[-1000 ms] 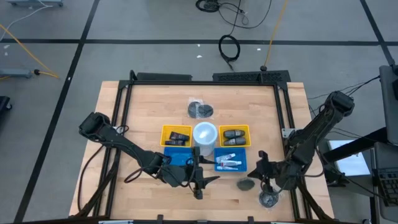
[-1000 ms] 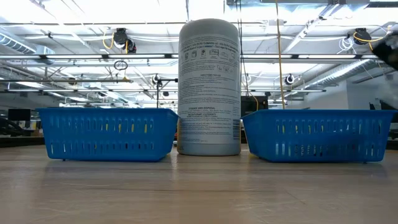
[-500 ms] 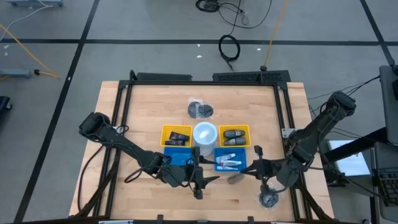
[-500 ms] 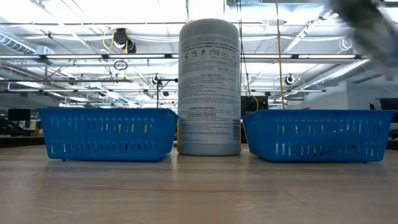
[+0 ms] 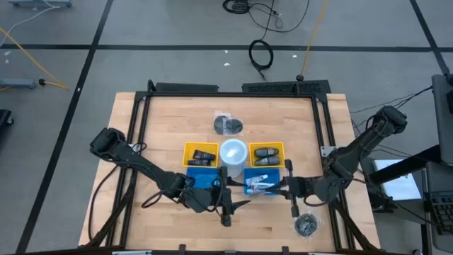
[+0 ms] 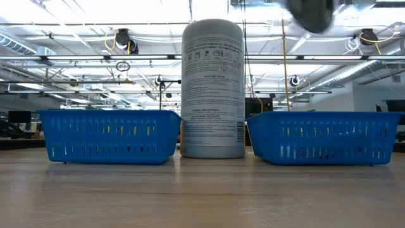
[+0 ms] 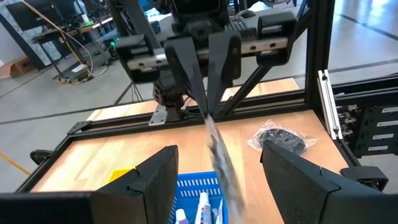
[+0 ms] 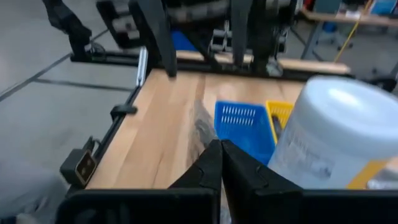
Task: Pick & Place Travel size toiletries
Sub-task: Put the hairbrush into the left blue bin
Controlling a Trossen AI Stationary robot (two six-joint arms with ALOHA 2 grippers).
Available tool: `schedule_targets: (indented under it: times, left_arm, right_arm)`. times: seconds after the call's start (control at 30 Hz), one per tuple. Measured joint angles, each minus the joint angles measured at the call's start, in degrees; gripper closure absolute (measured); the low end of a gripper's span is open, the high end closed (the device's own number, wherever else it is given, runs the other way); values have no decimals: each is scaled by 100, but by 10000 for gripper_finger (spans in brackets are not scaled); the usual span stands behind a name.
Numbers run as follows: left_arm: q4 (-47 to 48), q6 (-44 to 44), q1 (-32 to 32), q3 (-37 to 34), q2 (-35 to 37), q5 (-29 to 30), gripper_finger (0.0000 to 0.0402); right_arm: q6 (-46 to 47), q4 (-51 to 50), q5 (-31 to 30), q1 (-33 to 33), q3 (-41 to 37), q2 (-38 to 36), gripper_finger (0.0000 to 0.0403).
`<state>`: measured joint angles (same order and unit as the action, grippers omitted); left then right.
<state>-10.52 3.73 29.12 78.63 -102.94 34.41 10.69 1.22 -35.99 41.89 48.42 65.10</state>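
Several white tubes with red and blue markings (image 5: 260, 185) lie in the right blue basket (image 5: 272, 177), and they also show in the left wrist view as tubes (image 7: 199, 208). My right gripper (image 5: 280, 188) hovers over that basket's right end, shut on a flat, dark round bagged thing that shows blurred. The left wrist view faces the right gripper (image 7: 208, 113) head-on. My left gripper (image 7: 217, 186) waits open near the table's near edge, between the two blue baskets. My right gripper pinches the bagged thing by its upper edge (image 7: 209, 121) between the two fingertips (image 8: 214, 155), coming nearly level from the right and pointing toward the table's left. The bagged thing hangs below the fingers, lifted clear above the right blue basket.
A white canister (image 5: 233, 152) stands between two yellow baskets of black gadgets (image 5: 201, 155) (image 5: 267, 154). The left blue basket (image 5: 202, 178) is by my left arm. A clear bag of grey bits (image 5: 306, 225) lies near the right near corner, and a dark bagged thing (image 5: 228, 125) lies farther back.
My right gripper has moved from the table's right near corner toward the left and far side. It has lifted the dark round bagged thing off the wood and carried it over the right blue basket. In the low view its dark shape has crossed leftward along the top.
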Motion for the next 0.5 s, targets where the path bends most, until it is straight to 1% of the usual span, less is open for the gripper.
schedule_targets:
  times: [0.23, 0.5]
  left_arm:
    - [0, -175, -50, 0, 0, -4, 172]
    - [-2, -205, -101, 0, 0, -2, 172]
  right_arm:
    - [-912, 893, 0, -68, 0, 0, 403]
    - [-1458, 1479, 0, -68, 0, 0, 403]
